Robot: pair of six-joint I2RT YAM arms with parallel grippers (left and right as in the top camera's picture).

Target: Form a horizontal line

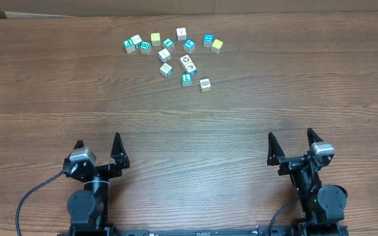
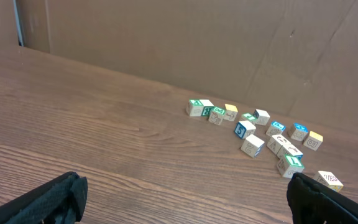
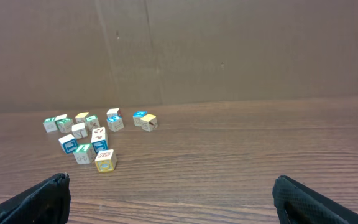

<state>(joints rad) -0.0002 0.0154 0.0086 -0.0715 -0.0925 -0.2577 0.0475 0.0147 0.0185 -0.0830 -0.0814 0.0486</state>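
Several small picture cubes lie scattered in a loose cluster at the far middle of the table; no horizontal line is in view. Among them are a white-faced cube (image 1: pixel 187 63), a blue-edged cube (image 1: pixel 187 79) and a yellow cube (image 1: pixel 205 84), the nearest one, also seen from the right wrist as the yellow cube (image 3: pixel 105 162). The left wrist view shows the cluster at its right, with a white cube (image 2: pixel 252 145) in front. My left gripper (image 1: pixel 98 140) (image 2: pixel 184 193) and right gripper (image 1: pixel 290 134) (image 3: pixel 171 186) both stand open and hold nothing, near the front edge and far from the cubes.
The wooden table (image 1: pixel 241 111) stretches bare between the grippers and the cubes. A brown wall (image 3: pixel 229 50) stands behind the table's far edge. Black cables trail from both grippers at the front.
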